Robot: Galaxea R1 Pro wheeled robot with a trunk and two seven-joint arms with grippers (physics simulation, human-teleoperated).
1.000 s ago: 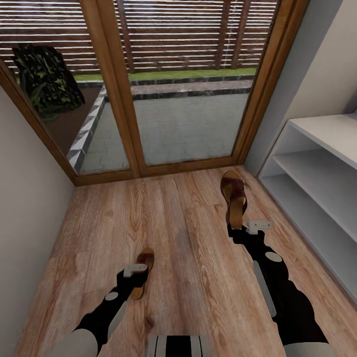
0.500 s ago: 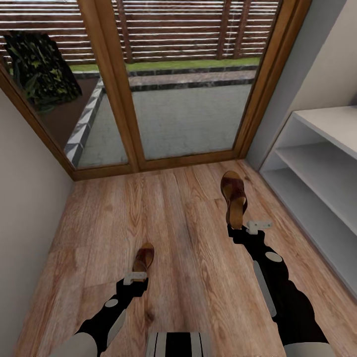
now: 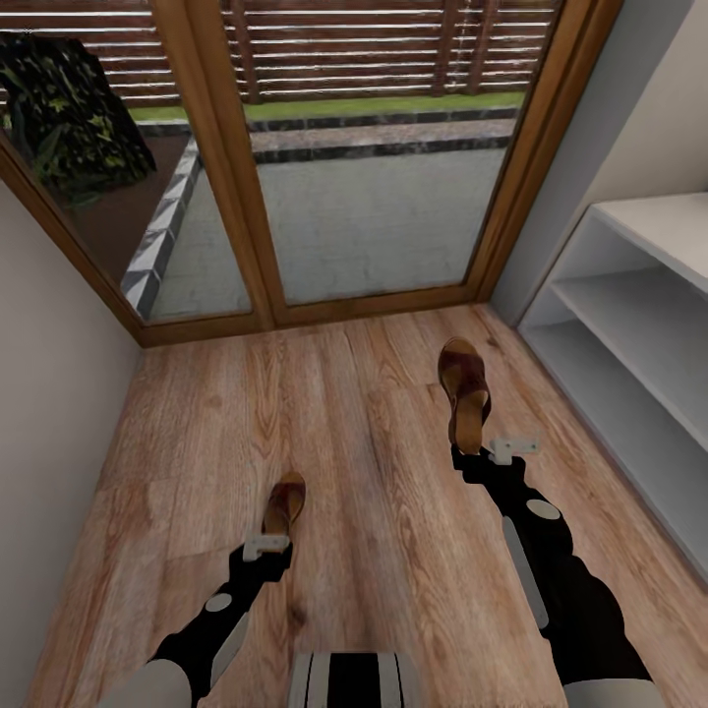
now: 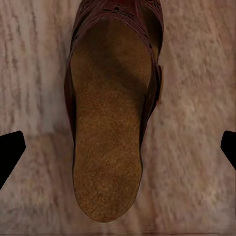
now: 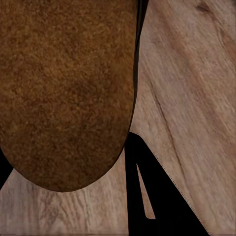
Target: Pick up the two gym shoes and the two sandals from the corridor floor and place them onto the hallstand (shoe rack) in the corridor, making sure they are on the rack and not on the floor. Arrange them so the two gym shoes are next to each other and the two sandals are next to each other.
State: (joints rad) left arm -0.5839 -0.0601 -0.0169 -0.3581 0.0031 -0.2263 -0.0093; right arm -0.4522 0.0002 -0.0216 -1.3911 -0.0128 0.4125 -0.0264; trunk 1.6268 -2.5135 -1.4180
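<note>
One dark brown sandal with a tan insole points toward the glass door, its heel between the fingers of my right gripper. In the right wrist view that heel looms large, and a black finger presses against its side. The other sandal lies on the wood floor just beyond my left gripper. In the left wrist view, my left gripper hangs open over its insole, fingertips wide apart. The gym shoes are out of view. The pale hallstand stands at the right.
A wood-framed glass door closes the corridor end ahead. A plain wall runs along the left. The hallstand's two open shelf levels face the corridor, close beside my right arm.
The whole view has shifted: door and floor slid up the picture. The right sandal kept its place at my right gripper. More of the left sandal shows beyond my left gripper.
</note>
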